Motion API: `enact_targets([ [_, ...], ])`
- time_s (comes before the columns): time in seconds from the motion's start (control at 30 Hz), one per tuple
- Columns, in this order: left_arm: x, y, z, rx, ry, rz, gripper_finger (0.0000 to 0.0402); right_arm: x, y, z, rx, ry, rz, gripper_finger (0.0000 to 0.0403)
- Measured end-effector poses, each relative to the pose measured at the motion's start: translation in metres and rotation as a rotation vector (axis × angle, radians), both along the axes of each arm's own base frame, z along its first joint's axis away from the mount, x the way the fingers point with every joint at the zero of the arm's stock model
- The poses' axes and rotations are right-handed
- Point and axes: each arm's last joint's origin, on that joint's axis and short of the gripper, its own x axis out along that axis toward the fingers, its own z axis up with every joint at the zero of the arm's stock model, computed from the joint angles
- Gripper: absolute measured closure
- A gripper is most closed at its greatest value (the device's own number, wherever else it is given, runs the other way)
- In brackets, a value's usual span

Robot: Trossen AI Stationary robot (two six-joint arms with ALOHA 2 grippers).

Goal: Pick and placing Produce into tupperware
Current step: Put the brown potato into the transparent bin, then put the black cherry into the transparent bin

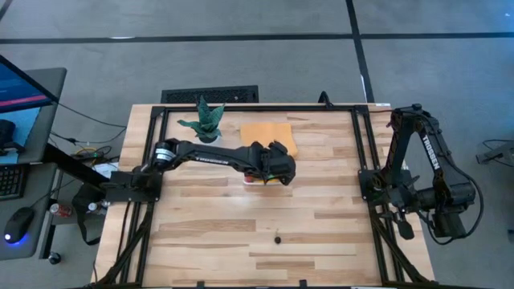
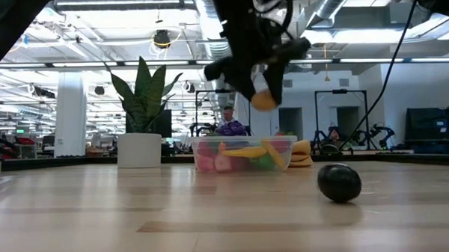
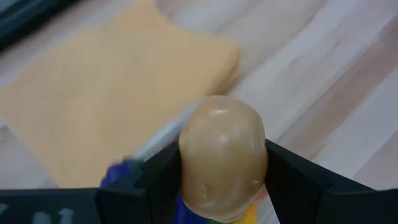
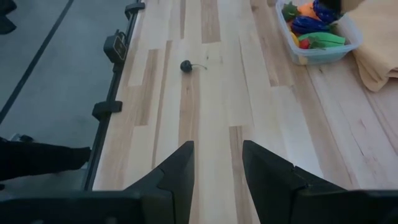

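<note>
While the left gripper (image 2: 264, 91) hangs above the clear container (image 2: 244, 154) clamping a tan potato (image 3: 222, 158), a dark fruit (image 1: 277, 238) lies apart on the surface (image 1: 321, 233) (right gripper (image 4: 216, 163) idle, fingers parted, empty).

We are in a large open lab or industrial workspace. Past the pale wooden counter (image 2: 213, 216), at twelve o'clock in the low view, we see exposed ceiling ducts (image 2: 355, 9), strip lights and white columns (image 2: 71, 116), with more dark robot rigs (image 2: 374, 136) standing on the floor. From above, we see grey concrete floor (image 1: 241, 64), a monitor (image 1: 20, 88), keyboard and mouse (image 1: 20, 221) at nine o'clock.
</note>
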Motion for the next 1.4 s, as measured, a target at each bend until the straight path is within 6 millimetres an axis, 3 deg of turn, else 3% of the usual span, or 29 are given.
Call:
enact_targets([
  [0.27,0.006,-0.006,-0.028,-0.051,0.067,-0.029,0.0206,0.000,0.000,0.000,0.003,-0.001,0.000,0.0274],
  [0.8,0.007,-0.005,-0.027,-0.027,0.075,-0.040,0.0204,0.000,0.000,0.000,0.000,-0.001,0.000,0.0274],
  [1.4,0.011,-0.006,-0.021,-0.056,0.014,-0.068,0.0155,0.000,0.000,0.000,0.007,-0.001,-0.004,0.0274],
])
